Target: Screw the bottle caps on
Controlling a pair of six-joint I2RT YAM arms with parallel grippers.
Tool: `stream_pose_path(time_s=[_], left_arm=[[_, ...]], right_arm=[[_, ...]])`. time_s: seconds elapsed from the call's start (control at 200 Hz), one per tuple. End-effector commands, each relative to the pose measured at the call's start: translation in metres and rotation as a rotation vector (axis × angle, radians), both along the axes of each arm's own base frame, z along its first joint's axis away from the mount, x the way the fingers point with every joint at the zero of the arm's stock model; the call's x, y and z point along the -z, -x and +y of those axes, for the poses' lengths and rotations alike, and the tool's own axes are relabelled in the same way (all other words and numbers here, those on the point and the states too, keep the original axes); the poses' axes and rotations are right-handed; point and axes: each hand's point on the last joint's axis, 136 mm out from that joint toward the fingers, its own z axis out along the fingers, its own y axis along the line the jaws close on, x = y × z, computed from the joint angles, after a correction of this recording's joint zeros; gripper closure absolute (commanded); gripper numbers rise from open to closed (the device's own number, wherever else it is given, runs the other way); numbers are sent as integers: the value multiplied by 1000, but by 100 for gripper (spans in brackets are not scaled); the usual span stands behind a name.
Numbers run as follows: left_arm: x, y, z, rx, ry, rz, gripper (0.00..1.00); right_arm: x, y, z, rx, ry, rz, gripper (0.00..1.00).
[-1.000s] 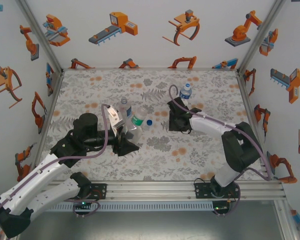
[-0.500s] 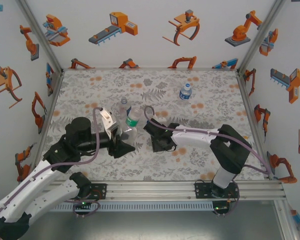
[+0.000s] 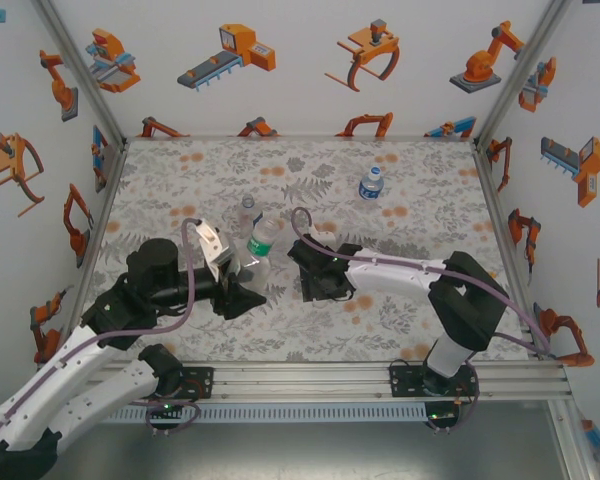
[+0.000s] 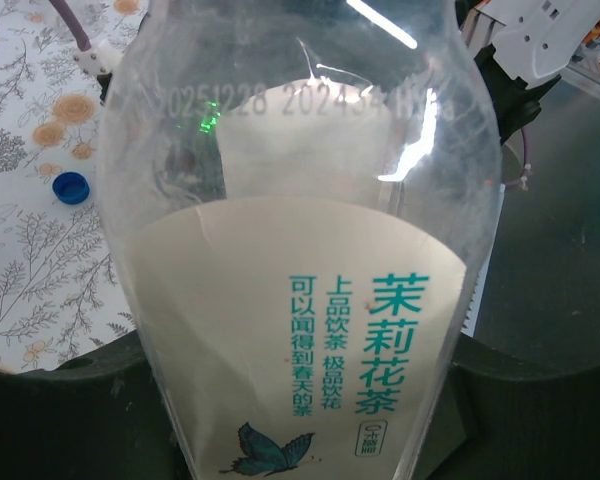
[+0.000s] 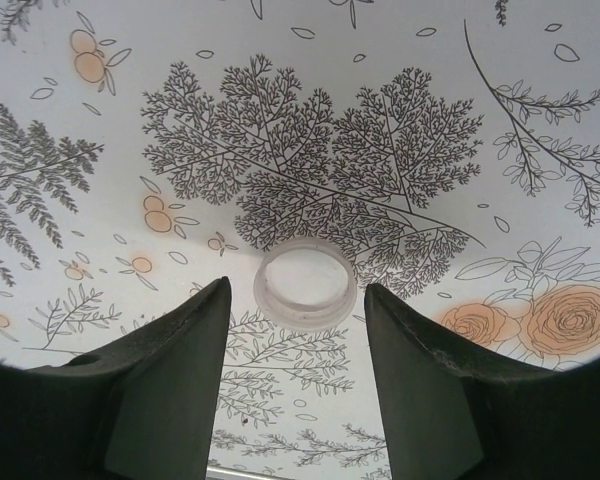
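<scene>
1. The flowered table (image 3: 410,300) carries everything. The work sits a little left of its middle.
2. The tall green-label bottle (image 3: 263,240) is clenched in the left gripper (image 3: 248,272) and held tilted, its neck leaning toward 1 o'clock.
3. A slim bottle (image 3: 246,212) stands just beyond it at 11 o'clock. A squat blue-label bottle (image 3: 371,183) stands well apart at 1 o'clock on the table.
4. The right gripper (image 5: 297,300) is released over a white cap (image 5: 306,280) lying hollow side up on the table. A finger stands on each side of it, at 9 and 3 o'clock, neither touching.
5. A blue cap (image 4: 71,187) lies on the table at 3 o'clock from the held bottle.

I'd say the step is fetching the cap. Next, the fingers must close squarely on it, lift it, turn it mouth-down and meet the bottle's neck straight — a crooked start would cross the thread.
</scene>
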Motion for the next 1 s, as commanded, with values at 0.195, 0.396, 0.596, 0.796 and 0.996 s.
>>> stream_pose_path(time_s=[0.195,0.396,0.596,0.796,0.996], left_arm=[[3,0,2,-12,0,3,100],[3,-1,2,-12,-1,0,100],[1,-2,1,-12,3,-3,100],[1,-2,1,-12,1,-3,100],[2,-2,0,-11,-1,-4,100]], right_arm=[[-10,2,6,16,-34,3,47],[-7,4,8,12,-35,12,47],[-1,4,6,13,-22,20,47],[4,6,6,14,-15,32,47],[9,7,3,17,-3,39,48]])
